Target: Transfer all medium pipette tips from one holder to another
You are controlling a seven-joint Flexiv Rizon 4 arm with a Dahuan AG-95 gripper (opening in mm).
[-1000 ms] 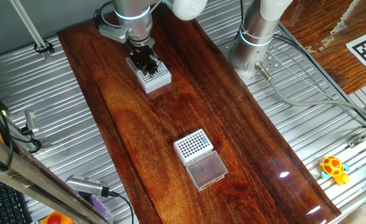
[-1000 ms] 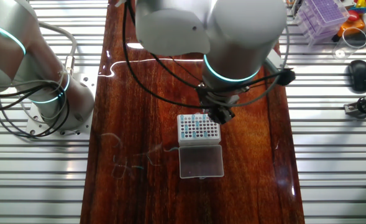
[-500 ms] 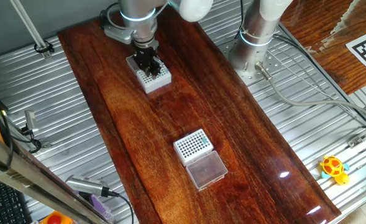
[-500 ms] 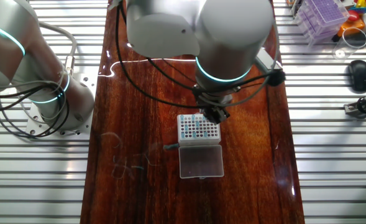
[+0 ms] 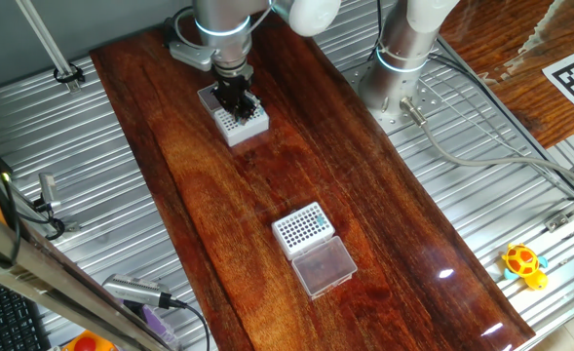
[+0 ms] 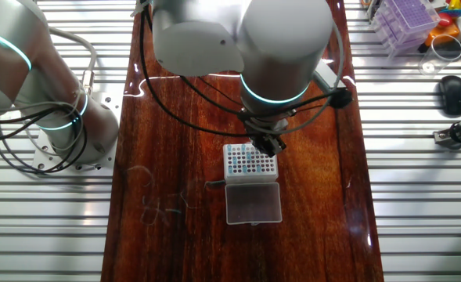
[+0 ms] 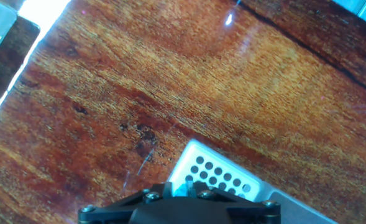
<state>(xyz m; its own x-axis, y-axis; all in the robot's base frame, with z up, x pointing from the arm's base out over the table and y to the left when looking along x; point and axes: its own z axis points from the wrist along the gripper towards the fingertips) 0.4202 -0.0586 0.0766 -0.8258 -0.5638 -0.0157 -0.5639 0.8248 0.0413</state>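
Near the desk's end by the arm's base, the tool hangs low over the dark-hole rack, its fingers at the rack's edge. The hand view shows the rack's corner and the desk, but only the bases of the fingers, so I cannot tell whether the tool is clenched on a tip or released.

The main risk I see is misalignment. If a tip is held and comes down off a hole's centre, it could catch on the rack top, bend or skip onto the desk. The fingers could also brush tips already seated and knock them askew. A push off to one side might slide the light rack, since nothing visibly pins it.

The dark-hole rack is partly filled: the other fixed view shows teal dots scattered over its grid with dark empty holes among them. Its clear lid lies flat, touching the rack's side. The fine-dot rack sits well apart toward the opposite end of the desk, its frosted lid flat against it. Whether tips remain in it is too small to tell.
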